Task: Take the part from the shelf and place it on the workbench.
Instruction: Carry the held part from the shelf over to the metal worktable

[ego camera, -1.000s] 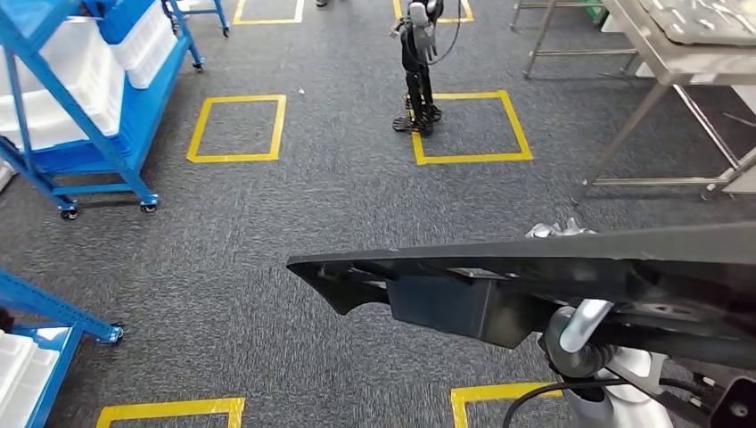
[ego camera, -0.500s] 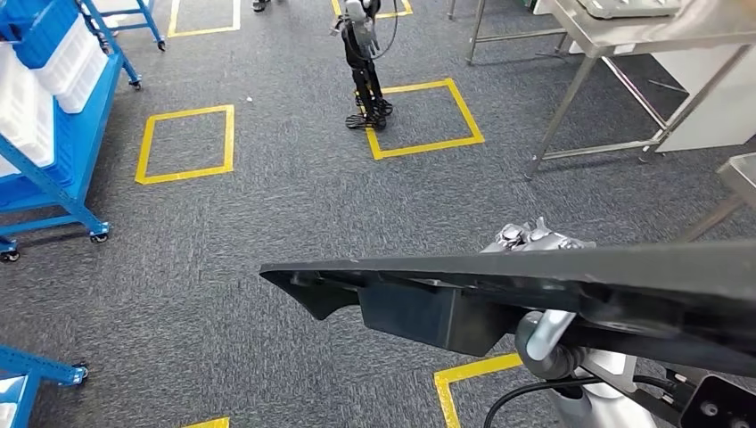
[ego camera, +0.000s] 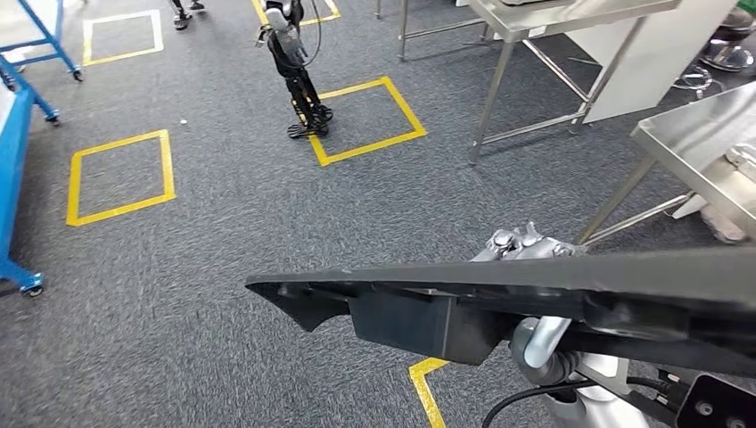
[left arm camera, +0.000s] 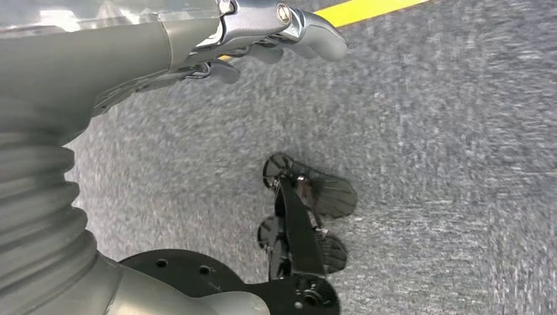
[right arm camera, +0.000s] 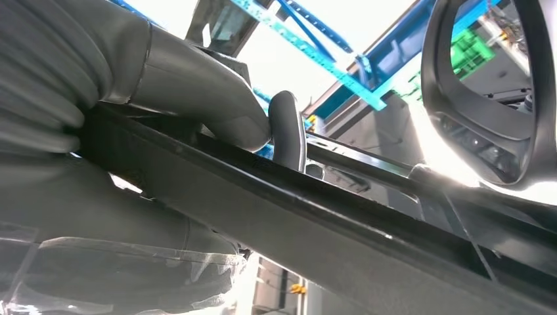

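Change since earlier frames: whole head view has swung, so the camera has turned; the blue shelf (ego camera: 11, 178) has slid to the picture's left edge and a steel table (ego camera: 704, 147) has come in at the right. Relative to the robot, the part keeps its place.

Part: long black moulded panel (ego camera: 535, 294), carried level across the lower head view, over the grey carpet floor (ego camera: 223, 232), not yet above the table.

Right hand: right hand (ego camera: 524, 242) grips the part near its middle; silver fingers (ego camera: 513, 239) curl over the upper edge, and in the right wrist view the thumb (right arm camera: 197, 98) and a dark finger clamp the black rail (right arm camera: 315, 223).

Left hand: left hand (left arm camera: 263, 33) hangs over the carpet, holding nothing, fingers gently curled and slightly apart.

Handling (judged): stiff plastic, probably light for its length; thin ribs and the tapered tip could crack if knocked. A long overhang makes it prone to tipping and swinging while walking; a hold near mid-length along the thick rail suits it best.

Surroundings: yellow floor squares (ego camera: 120, 176); another robot's legs (ego camera: 303, 89) stand by one.

Writing: no brand, label or text legible.
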